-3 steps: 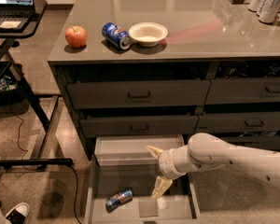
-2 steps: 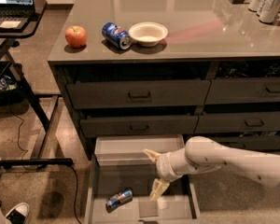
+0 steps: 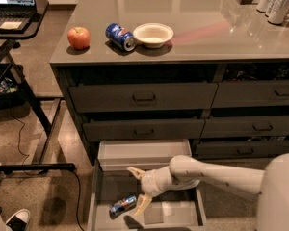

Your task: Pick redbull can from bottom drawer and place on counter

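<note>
The redbull can (image 3: 123,204) lies on its side on the pale floor of the open bottom drawer (image 3: 97,196), near the front left. My gripper (image 3: 138,188) hangs inside the drawer just right of and slightly above the can. Its two pale fingers are spread apart and hold nothing; the lower fingertip (image 3: 143,205) is close to the can's right end. The white arm (image 3: 216,174) reaches in from the right. A white tray (image 3: 142,153) sits at the drawer's back. The counter (image 3: 192,28) is the glossy grey-brown top above.
On the counter stand a red apple (image 3: 79,37), a Pepsi can on its side (image 3: 120,36), a white bowl (image 3: 153,34) and tall silver cans (image 3: 277,3) at the far right. A black laptop desk (image 3: 17,18) stands left. A shoe (image 3: 18,218) is at the bottom left.
My gripper has moved left and down inside the drawer, closer to the redbull can. The can has not moved.
</note>
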`<move>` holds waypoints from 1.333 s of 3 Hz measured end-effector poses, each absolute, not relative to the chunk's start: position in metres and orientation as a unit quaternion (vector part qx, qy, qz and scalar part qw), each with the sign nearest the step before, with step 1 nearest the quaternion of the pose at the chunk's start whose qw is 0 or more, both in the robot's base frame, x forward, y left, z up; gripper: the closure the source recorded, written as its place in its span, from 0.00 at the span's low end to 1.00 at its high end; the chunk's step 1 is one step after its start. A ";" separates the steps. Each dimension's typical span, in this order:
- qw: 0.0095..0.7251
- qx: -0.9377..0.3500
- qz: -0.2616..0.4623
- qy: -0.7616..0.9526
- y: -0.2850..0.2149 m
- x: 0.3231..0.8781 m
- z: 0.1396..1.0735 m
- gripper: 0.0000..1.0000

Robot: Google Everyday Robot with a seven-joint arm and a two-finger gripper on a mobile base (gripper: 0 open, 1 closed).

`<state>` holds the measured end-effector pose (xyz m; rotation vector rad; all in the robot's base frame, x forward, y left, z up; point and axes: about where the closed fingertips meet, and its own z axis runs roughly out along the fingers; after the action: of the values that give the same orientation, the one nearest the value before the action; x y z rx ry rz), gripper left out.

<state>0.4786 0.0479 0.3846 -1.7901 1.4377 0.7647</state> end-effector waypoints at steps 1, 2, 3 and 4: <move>0.366 -0.689 0.338 0.526 0.089 0.469 0.335 0.00; 0.364 -0.703 0.347 0.502 0.118 0.472 0.282 0.00; 0.348 -0.726 0.330 0.494 0.136 0.492 0.234 0.00; 0.313 -0.751 0.302 0.496 0.135 0.509 0.195 0.00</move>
<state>0.5093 0.1354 0.1953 -1.9812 1.3094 0.7961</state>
